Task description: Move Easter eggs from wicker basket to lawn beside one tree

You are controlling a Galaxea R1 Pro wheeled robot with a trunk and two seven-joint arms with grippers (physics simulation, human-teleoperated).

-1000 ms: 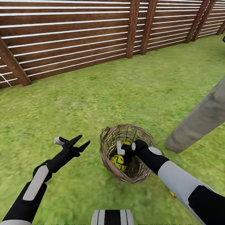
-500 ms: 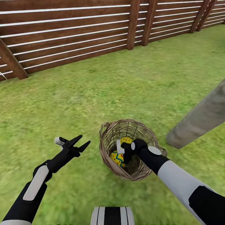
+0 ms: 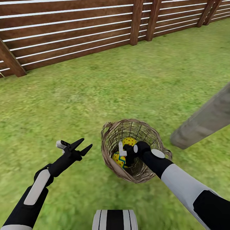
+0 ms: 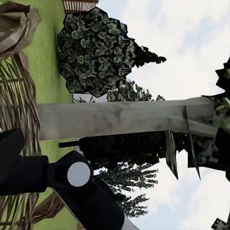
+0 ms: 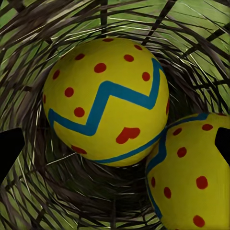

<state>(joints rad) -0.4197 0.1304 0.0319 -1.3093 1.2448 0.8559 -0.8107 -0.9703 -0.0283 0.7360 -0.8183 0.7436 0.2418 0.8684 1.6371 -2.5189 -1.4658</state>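
The right gripper [image 3: 125, 155] is lowered inside the wicker basket [image 3: 110, 135], its black fingertips [image 5: 9, 148] spread wide at either edge of the right wrist view with nothing between them. Just ahead of it lie two Easter eggs: one egg [image 5: 106, 100] straight before the open jaws, a second egg [image 5: 189, 175] touching the first at its side. From the head view one egg [image 3: 129, 141] shows on the far side of the gripper and the other [image 3: 118, 159] to its left. The left gripper [image 3: 82, 145] hovers above the lawn [image 3: 127, 89] left of the basket, fingers parted and empty. A tree [image 3: 204, 119] trunk slants right of the basket; a slatted fence [image 3: 70, 35] stands far behind. No writing is visible.
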